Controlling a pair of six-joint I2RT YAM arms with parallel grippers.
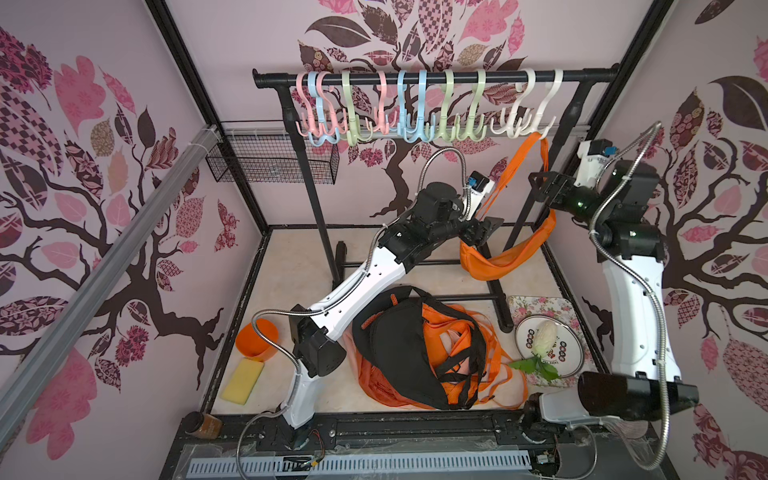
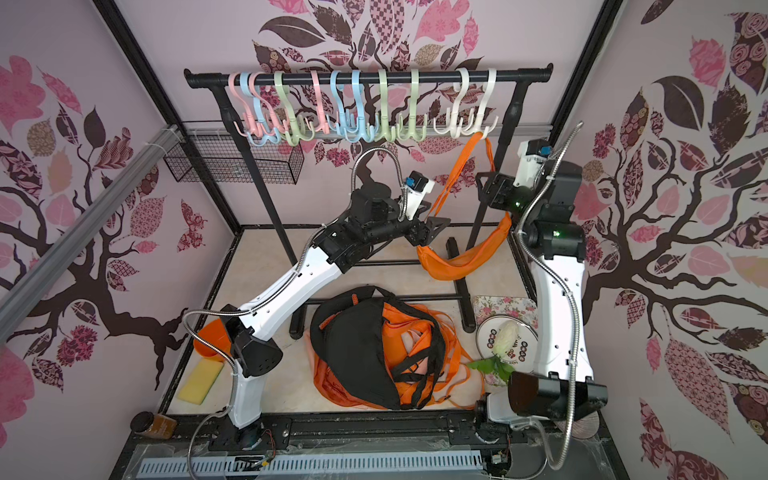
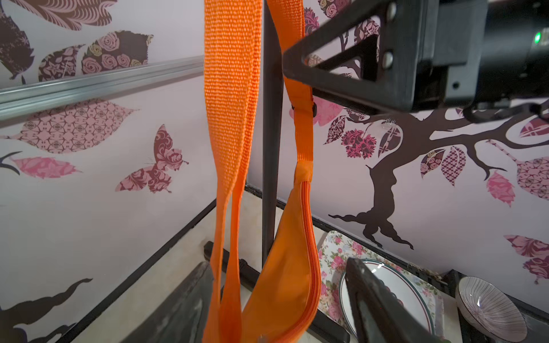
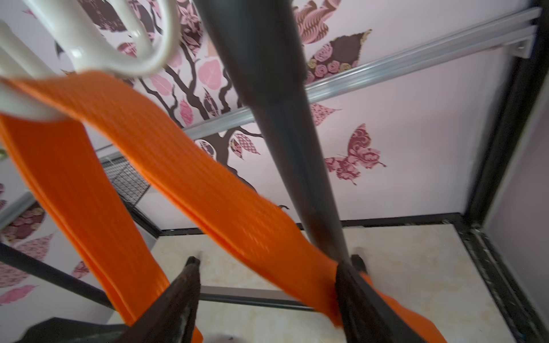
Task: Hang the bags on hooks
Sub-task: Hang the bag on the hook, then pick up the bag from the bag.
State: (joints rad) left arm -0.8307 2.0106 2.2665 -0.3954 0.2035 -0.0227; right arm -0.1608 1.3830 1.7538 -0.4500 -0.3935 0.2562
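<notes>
Orange bag (image 1: 505, 257) hangs by its strap (image 1: 519, 158), which is looped over the white hook (image 1: 540, 122) at the right end of the black rail (image 1: 436, 77). Left pincer (image 3: 277, 261) stands wide open, with strap and bag body between its jaws, gripping nothing. Right pincer (image 4: 269, 261) is spread wide too; the strap runs between its fingers, unclamped. Black and orange bags (image 1: 415, 349) lie heaped on the worktop (image 1: 299, 266).
</notes>
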